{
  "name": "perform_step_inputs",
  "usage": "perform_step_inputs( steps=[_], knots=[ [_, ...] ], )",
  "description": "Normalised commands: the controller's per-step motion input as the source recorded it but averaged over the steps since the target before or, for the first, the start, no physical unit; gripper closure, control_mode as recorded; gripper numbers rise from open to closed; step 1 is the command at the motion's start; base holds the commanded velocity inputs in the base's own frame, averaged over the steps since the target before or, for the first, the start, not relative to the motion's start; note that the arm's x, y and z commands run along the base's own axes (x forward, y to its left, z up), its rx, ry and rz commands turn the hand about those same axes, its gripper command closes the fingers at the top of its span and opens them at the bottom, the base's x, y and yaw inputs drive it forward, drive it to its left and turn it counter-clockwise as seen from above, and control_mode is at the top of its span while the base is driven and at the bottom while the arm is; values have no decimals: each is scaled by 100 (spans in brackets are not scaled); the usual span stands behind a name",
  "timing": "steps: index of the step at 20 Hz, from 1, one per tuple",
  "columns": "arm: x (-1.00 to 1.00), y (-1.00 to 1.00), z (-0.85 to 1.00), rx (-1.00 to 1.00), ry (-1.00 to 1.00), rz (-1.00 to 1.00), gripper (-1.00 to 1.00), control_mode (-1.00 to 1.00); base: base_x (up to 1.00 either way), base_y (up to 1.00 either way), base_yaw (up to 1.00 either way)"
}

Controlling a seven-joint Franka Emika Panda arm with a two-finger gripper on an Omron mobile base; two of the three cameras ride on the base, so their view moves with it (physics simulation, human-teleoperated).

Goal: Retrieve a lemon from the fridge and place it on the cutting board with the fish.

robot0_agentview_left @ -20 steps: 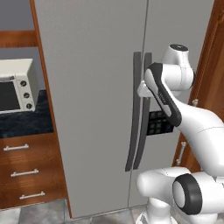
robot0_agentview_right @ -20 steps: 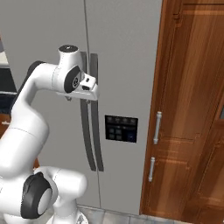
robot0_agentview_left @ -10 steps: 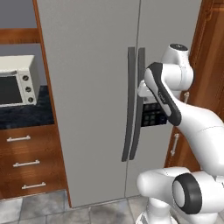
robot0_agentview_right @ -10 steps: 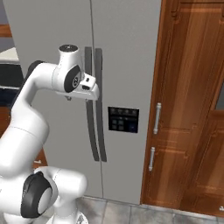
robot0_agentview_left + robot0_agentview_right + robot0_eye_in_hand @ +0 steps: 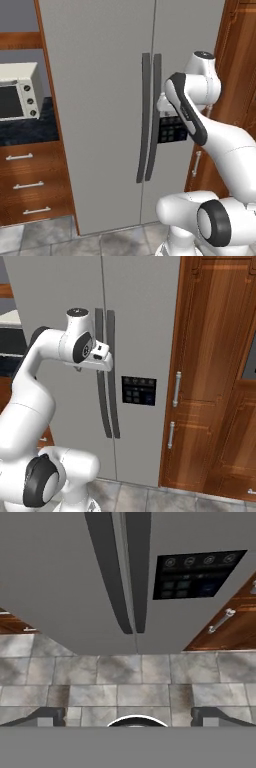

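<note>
We hold our fingers (image 5: 127, 714) spread wide and empty, since the first job is catching a door handle (image 5: 155, 117). Just ahead stands the fridge (image 5: 100, 100), both doors shut (so the lemon, presumably inside, stays hidden). Left of it sits a toaster oven (image 5: 17, 92).

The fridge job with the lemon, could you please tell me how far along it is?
Nothing looks done yet: the fridge has both doors shut, with no lemon, board or fish in sight. In hand: the gripper is open and empty, raised in front of the door handles without touching them. Left: open a door, take the lemon, carry it to the board.
</note>
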Motion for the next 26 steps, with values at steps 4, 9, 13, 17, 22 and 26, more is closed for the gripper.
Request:
perform_step_inputs(
  steps=[4,9,13,17,22,26],
  knots=[
    [0,-2,0,0,0,0,-100,-100,0,-7,0],
    [44,-15,-15,1,-12,0,-100,-100,0,0,0],
    [86,-4,-89,-14,-17,6,-100,-100,0,0,0],
    [87,-9,-41,-1,-18,2,-100,-100,0,0,0],
    [70,-2,-16,0,-11,1,-100,-100,0,0,0],
    [50,0,-6,0,-6,0,-100,-100,0,0,0]
  ],
)
